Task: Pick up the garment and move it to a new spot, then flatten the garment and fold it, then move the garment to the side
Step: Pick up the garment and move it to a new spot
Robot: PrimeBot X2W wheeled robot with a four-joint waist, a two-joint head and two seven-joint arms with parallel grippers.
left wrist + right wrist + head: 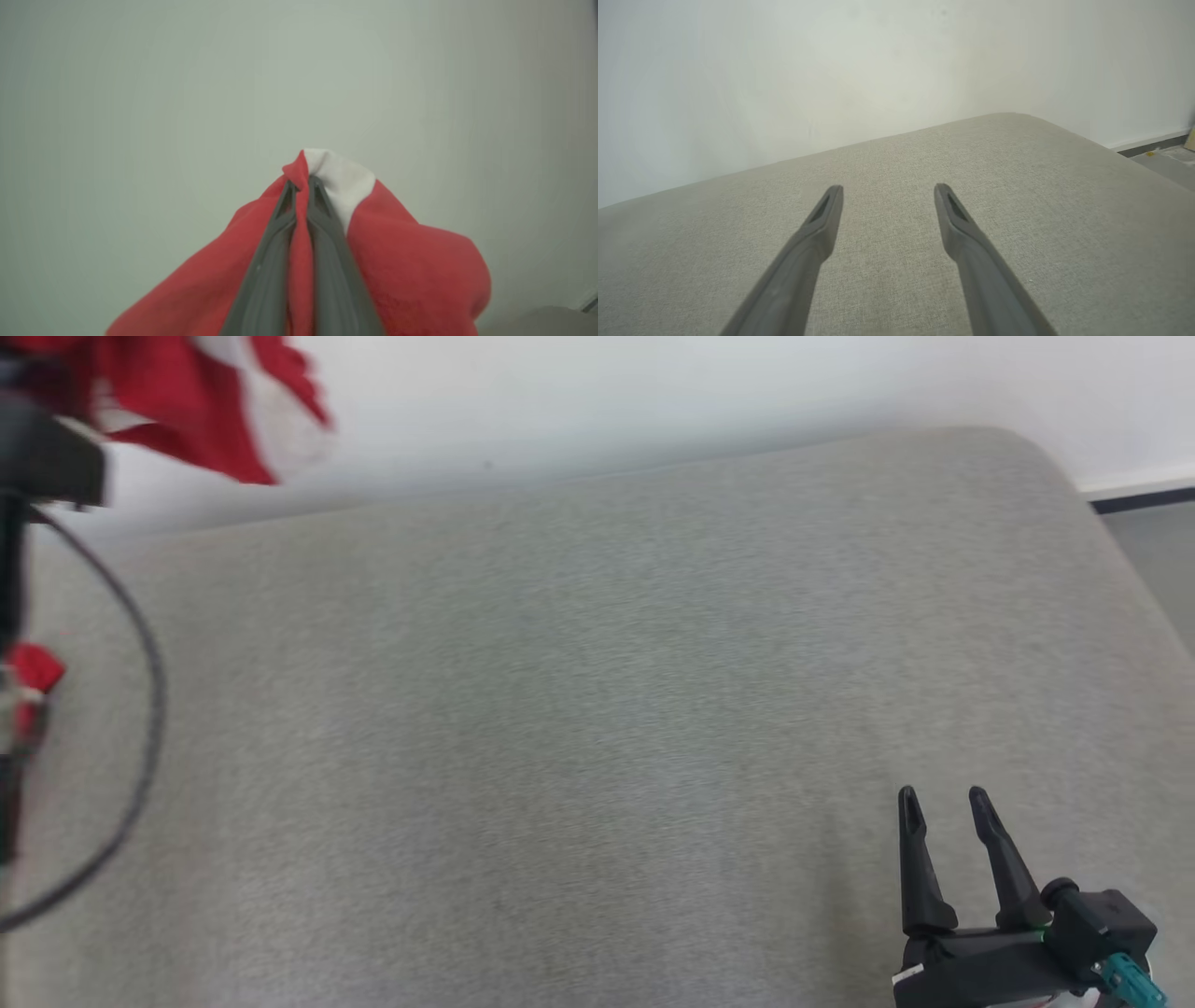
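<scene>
The garment [411,270] is red cloth with white patches. My left gripper [302,183] is shut on a fold of it, the cloth draping down both sides of the fingers in front of a pale wall. In the head view the garment [201,401] hangs blurred at the top left, above the grey cushion [597,709], with a dark part of the left arm at the left edge. My right gripper [940,795] stands open low over the cushion at the lower right, nothing between its fingers; its wrist view shows the right gripper [887,189] with its fingers spread over the bare cushion [896,154].
A black cable [140,747] loops down the left side in the head view. A white wall [653,392] runs behind the cushion. The cushion's rounded right corner drops to a grey floor with a dark baseboard [1144,499].
</scene>
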